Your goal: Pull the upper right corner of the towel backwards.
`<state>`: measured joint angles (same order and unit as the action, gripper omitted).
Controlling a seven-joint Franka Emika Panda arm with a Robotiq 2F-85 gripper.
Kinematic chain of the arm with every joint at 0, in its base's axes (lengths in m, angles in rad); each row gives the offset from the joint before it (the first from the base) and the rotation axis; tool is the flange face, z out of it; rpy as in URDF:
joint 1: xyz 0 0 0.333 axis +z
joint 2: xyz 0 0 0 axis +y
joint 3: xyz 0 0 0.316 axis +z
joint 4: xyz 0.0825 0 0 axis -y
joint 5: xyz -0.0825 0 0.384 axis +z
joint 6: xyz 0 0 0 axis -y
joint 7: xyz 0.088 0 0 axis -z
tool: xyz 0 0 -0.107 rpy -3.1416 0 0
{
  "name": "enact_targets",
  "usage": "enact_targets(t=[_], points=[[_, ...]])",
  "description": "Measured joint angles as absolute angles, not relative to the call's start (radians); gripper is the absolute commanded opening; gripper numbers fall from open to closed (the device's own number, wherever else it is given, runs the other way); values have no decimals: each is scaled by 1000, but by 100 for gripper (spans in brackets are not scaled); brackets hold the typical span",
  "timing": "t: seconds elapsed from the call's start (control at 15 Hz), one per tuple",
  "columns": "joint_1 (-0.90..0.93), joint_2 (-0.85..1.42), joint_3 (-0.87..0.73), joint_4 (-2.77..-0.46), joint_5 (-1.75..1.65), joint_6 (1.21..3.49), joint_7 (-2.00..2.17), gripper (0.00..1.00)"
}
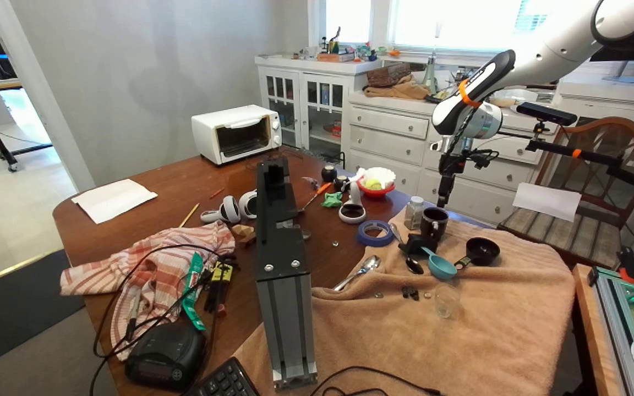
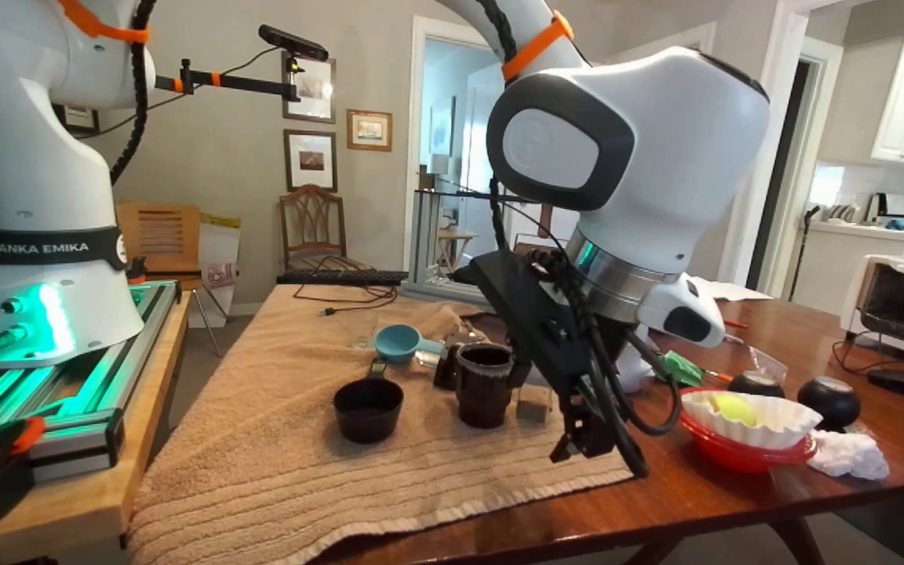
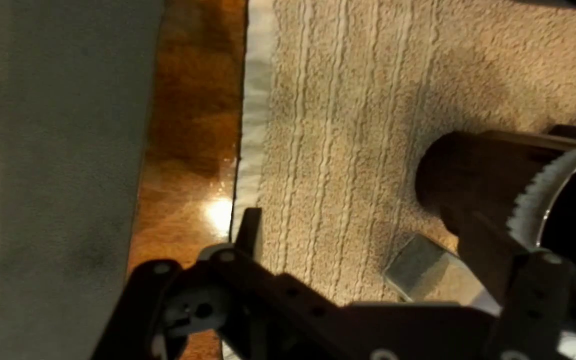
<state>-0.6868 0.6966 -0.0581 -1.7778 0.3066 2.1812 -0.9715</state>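
A tan towel (image 1: 504, 330) lies flat over part of the wooden table; its ribbed, pale-hemmed edge shows in an exterior view (image 2: 421, 494) and in the wrist view (image 3: 328, 125). My gripper (image 3: 368, 232) is open and empty, pointing down over that edge. In the wrist view one finger is over the pale hem and the other is by the dark mug (image 3: 468, 170). A clear glass jar (image 3: 418, 270) stands between and beyond the fingers. In both exterior views the gripper (image 2: 546, 416) is close to the mug (image 2: 483, 392) and jar; it is not touching the towel.
A black measuring cup (image 2: 368, 410), a teal scoop (image 2: 397, 344) and spoons (image 1: 369, 264) lie on the towel. A red bowl (image 2: 742, 451) with a paper filter and blue tape (image 1: 375, 233) are on the wood nearby. The table edge (image 3: 143, 200) runs close beside the hem.
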Motion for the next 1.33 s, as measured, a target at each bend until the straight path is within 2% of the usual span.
enact_targets(t=[0.73,1.2,1.27,1.33], points=[[-682,708,26,-1879,317,2580,-984,100],[-676,746,26,-1885,311,2632,-980,100],[-676,752,26,-1884,311,2632,-980,98],[-676,757,26,-1883,310,2632,-980,87]])
